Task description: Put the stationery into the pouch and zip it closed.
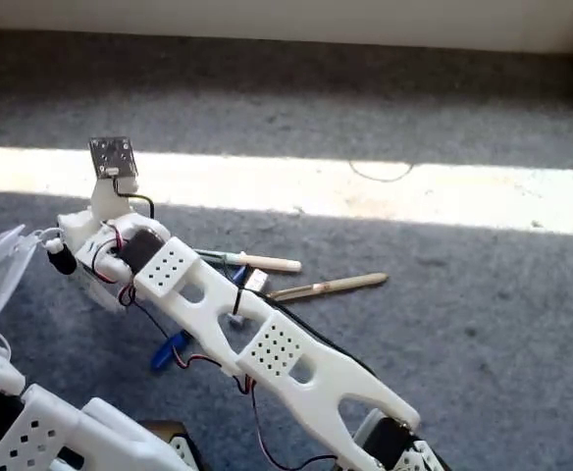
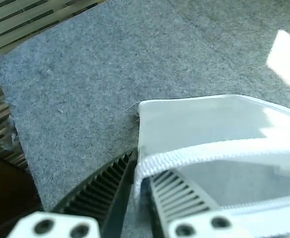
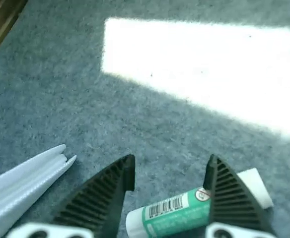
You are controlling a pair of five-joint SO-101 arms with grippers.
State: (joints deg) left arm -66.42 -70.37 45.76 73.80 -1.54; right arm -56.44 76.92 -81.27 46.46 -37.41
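- My left claw (image 2: 137, 171) is clamped on the pouch (image 2: 209, 124). Its two ribbed fingers (image 2: 98, 191) stand nearly together, with the woven zip edge of the pouch pinched between them.
- The pouch is pale and see-through. In my left wrist view it stretches away from the pinched edge over the grey carpet (image 2: 85, 74). A second zip band runs along the nearer side, so the mouth looks parted.
- My right claw (image 3: 171, 166) is spread wide, its black toothed jaws well apart.
- A green glue stick (image 3: 167, 213) lies slantwise in the gap between those jaws. One end is near one finger and the other end, with its white cap, passes behind the other finger. I cannot tell whether either pad presses on it.
- In the right wrist view the pointed corner of the pouch reaches in just beside my right claw, apart from the glue stick.
- From the high view, my right arm (image 1: 267, 343) reaches across the carpet towards the pouch at the view's left edge.
- A cream pen (image 1: 257, 261) and a brass-coloured pen (image 1: 331, 287) lie on the carpet beside that arm, near each other, with their nearer ends hidden under it.
- A blue thing (image 1: 169, 351) pokes out from under the arm on the other side. It is too hidden to name.
- A band of sunlight (image 1: 365, 191) crosses the carpet beyond the pens.
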